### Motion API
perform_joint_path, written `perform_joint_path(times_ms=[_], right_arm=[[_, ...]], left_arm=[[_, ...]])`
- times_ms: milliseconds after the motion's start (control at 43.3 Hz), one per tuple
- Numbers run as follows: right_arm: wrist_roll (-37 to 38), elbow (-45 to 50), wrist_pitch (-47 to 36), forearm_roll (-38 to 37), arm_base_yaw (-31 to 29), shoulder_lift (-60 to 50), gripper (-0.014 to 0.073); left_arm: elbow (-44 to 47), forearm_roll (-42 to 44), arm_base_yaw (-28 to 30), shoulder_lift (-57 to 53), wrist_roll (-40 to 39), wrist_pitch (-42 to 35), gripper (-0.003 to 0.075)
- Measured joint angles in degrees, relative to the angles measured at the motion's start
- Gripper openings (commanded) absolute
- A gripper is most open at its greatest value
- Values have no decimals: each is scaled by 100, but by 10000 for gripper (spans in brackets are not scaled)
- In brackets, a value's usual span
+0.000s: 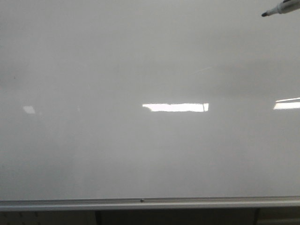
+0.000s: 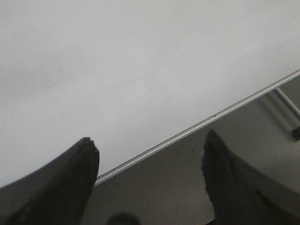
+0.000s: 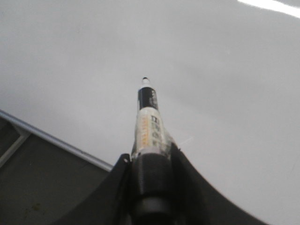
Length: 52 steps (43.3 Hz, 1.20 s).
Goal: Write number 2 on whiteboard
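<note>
No digit 2 is visible on the whiteboard (image 1: pixel 140 61) in any view; its writing surface reads as plain pale grey. The board fills nearly the whole front view, glossy, with bright rectangular light reflections (image 1: pixel 176 107) across its middle band and at the right edge. A silver rail (image 1: pixel 140 202) runs along its bottom edge, with a dark gap and frame members beneath it.

A marker (image 1: pixel 281 8) enters the front view at the top right corner, dark tip pointing left and slightly down, over the upper right part of the board. Contact between tip and board cannot be confirmed.

The right wrist view shows the right gripper (image 3: pixel 151 161) with its jaws closed snugly around the marker's barrel. The marker has a white labelled body, a black collar and a small tip directed at the board surface. The rail passes to one side of the gripper.

The left wrist view shows the left gripper (image 2: pixel 150 150) with its jaws spread wide and nothing between them. It sits near the board's lower edge; the rail crosses diagonally behind the two dark fingers (image 2: pixel 65 183), with grey floor beyond.
</note>
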Motion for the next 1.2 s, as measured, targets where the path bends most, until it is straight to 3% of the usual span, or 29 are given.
perform_joint_path(times_ms=[300, 624, 785, 1201], right_arm=[[-46, 0, -1398, 38, 155, 1007, 66], [-202, 12, -3605, 59, 761, 2254, 66], [-210, 12, -4439, 72, 777, 2721, 66], [-210, -235, -4835, 116, 777, 3359, 66]], left_arm=[[0, 0, 0, 0, 0, -3, 462], [0, -4, 0, 0, 0, -48, 462], [0, -41, 0, 0, 0, -48, 462], [0, -59, 0, 0, 0, -92, 462]])
